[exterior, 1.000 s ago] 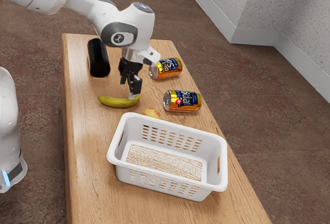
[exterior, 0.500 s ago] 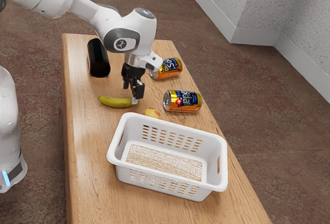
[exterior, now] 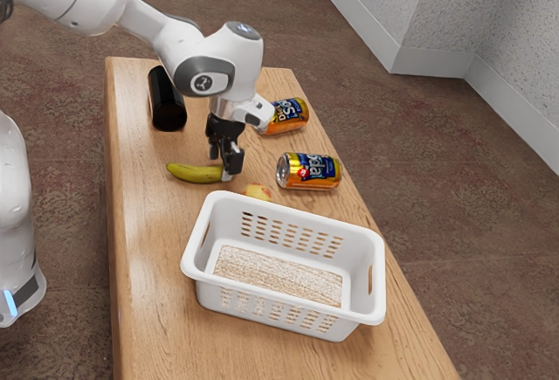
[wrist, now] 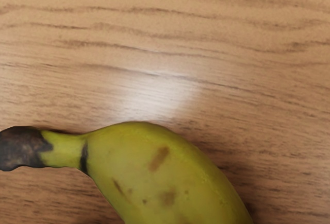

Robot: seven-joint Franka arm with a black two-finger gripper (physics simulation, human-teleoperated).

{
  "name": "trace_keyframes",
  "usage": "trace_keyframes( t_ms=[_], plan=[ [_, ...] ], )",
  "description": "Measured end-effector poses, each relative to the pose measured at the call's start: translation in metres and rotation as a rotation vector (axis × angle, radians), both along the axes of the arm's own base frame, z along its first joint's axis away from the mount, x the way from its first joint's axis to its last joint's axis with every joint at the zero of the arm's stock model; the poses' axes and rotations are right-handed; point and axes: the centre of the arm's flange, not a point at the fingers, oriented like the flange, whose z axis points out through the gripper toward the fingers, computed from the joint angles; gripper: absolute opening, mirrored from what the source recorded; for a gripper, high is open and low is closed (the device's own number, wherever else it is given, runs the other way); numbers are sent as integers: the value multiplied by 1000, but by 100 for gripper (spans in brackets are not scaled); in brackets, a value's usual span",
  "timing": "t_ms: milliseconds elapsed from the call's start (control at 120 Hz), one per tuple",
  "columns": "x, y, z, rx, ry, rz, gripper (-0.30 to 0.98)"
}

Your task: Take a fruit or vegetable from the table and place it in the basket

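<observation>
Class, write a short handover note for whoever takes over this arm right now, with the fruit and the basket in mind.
Gripper: fingers apart, low at one end of the banana; not gripping it.
Banana: lying on the table.
Small round fruit: by the basket, partly behind its rim.
Done: gripper is at the banana; no fruit is in the basket.
Left: grip one fruit, probably the banana, lift it and put it in the basket.

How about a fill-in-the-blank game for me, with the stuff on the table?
The curved fruit by the gripper is a ____.
The basket is coloured ____.
The number of soda cans lying on the table is ____.
The cylinder is coloured ____.

Missing words: banana; white; two; black.
</observation>
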Motion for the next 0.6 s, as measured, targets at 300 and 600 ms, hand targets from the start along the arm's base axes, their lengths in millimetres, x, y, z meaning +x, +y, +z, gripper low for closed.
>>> trace_keyframes(
  t_ms=[300, 600],
  plan=[
    [-2, 0, 13, 11, -40, -6, 18],
    [-12, -18, 176, 105, -230, -58, 17]
  ],
)
